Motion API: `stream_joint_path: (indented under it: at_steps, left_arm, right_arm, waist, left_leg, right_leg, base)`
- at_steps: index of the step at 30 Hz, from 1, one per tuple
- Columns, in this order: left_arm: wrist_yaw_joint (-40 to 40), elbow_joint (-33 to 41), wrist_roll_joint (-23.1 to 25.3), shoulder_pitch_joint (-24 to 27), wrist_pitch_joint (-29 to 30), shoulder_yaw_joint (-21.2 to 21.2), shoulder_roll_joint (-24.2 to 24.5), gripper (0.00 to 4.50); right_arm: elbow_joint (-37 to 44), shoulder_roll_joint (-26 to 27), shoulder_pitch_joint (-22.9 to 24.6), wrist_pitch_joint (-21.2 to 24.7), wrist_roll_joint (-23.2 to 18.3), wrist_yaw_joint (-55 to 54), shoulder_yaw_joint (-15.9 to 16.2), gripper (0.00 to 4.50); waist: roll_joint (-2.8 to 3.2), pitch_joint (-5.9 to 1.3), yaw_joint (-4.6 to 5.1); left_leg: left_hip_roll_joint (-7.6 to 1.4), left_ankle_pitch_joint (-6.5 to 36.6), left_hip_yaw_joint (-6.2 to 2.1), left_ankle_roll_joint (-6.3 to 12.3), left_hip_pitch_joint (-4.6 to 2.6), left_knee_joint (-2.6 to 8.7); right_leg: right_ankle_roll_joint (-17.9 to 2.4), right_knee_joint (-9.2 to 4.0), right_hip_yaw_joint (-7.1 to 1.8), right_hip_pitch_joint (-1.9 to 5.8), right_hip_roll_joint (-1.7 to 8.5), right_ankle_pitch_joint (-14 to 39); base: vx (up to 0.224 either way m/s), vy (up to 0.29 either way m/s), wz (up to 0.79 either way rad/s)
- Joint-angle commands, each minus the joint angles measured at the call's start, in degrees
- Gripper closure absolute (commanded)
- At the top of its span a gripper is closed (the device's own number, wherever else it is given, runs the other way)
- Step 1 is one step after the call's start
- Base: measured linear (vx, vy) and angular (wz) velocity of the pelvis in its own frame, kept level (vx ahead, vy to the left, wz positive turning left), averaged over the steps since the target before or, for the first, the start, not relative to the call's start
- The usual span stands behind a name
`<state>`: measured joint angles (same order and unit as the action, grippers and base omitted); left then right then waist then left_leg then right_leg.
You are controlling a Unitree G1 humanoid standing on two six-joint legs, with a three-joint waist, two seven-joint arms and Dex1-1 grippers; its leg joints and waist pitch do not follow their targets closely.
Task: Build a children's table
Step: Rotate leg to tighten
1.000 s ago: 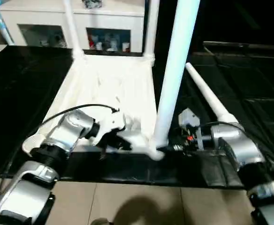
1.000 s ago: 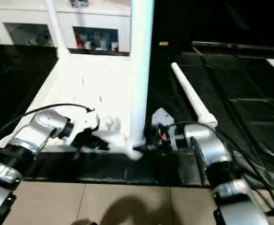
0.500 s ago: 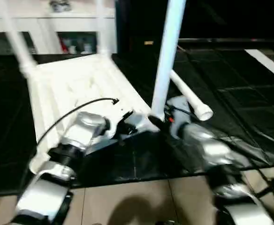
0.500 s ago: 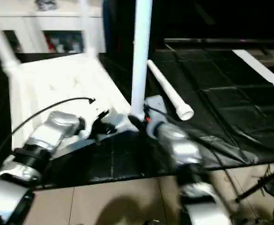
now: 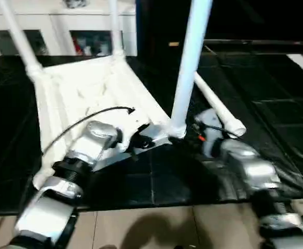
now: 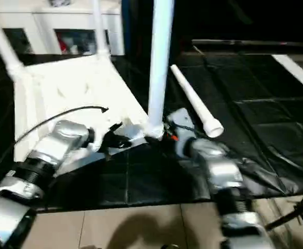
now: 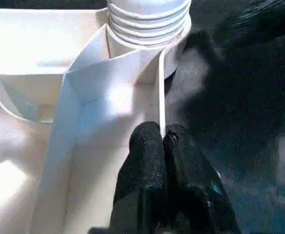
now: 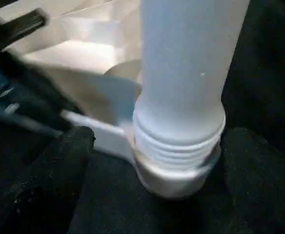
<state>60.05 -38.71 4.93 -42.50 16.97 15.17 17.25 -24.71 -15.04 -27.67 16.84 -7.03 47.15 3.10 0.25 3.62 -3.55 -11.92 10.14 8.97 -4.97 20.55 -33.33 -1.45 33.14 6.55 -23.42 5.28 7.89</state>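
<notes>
Table top (image 5: 84, 88) upside down, leg (image 5: 188, 67) upright in corner socket (image 8: 174, 168)

The upright leg (image 5: 189, 67) is cut off by the top edge in both eye views, and the cabinet (image 5: 63, 31) contents are too blurred to be identified.

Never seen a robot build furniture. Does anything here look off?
Yes: the near leg isn't screwed fully home; its thread rings still show above the socket. A fourth leg lies loose on the black mat beside the top.
</notes>
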Motion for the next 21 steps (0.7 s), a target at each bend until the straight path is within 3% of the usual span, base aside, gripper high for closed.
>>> stream_joint_path:
  at_steps: [1,2,7,12,13,21]
  left_arm:
    - [3.98,1.04,-0.24,-1.31,-3.34,1.21,0.41,4.5]
    - [8.4,0.7,-0.48,-0.98,-5.81,2.46,1.86,4.5]
    - [17.9,-0.19,-0.07,-0.62,-12.57,6.04,4.98,4.5]
    - [21.18,-0.41,0.08,-0.49,-14.52,7.5,5.93,4.5]
    - [22.33,-0.5,0.14,-0.51,-15.1,7.91,6.14,4.5]
    - [24.74,-0.79,0.17,-0.51,-17.39,8.78,6.35,4.5]
  right_arm:
    - [1.65,-2.04,-0.08,-1.73,-0.31,4.19,1.0,0.08]
    - [1.44,-5.56,-0.36,-3.45,-0.22,9.43,1.85,0.08]
    - [0.1,-11.08,-2.51,-5.92,-1.32,22.56,5.38,0.08]
    - [-2.79,-11.06,-4.96,-8.84,-0.32,25.08,6.86,0.08]
    - [-3.79,-10.84,-5.73,-10.26,0.44,25.93,8.01,0.08]
    - [-6.05,-9.6,-6.6,-13.13,1.82,29.2,11.03,0.08]
  waist:
    - [0.83,-4.76,-0.37]
    - [0.71,-4.73,-0.58]
    - [0.74,-4.69,-1.97]
    - [0.7,-4.74,-2.77]
    - [0.46,-4.72,-2.93]
    - [0.04,-4.76,-3.1]
  left_leg:
    - [-0.88,11.48,0.37,3.74,-0.16,3.43]
    - [-0.94,12.76,0.43,3.46,-0.33,3.41]
    - [-1.27,13.24,0.7,3.77,-0.46,3.36]
    - [-1.54,13.69,0.87,2.81,-0.92,3.39]
    - [-1.62,14.02,1.01,2.6,-1.09,3.41]
    - [-1.44,12.29,1.01,2.95,-0.5,3.46]
  right_leg:
    - [-13.29,-3.13,-2.77,4.06,2.97,11.35]
    - [-13.02,-3.4,-2.77,4.02,2.94,12.86]
    - [-13.4,-3.16,-2.88,3.85,2.95,13.19]
    - [-13.86,-2.94,-3.06,3.3,3.04,13.9]
    - [-14.03,-2.98,-3.17,3.11,3.08,13.98]
    - [-12.62,-2.74,-3.41,3.52,3.17,15.13]
  base:
    - [0.0,0.0,0.0]
    - [0.0,0.0,0.0]
    - [0.0,0.0,0.0]
    - [0.0,0.0,0.0]
    - [0.0,0.0,0.0]
    - [0.0,0.0,0.0]
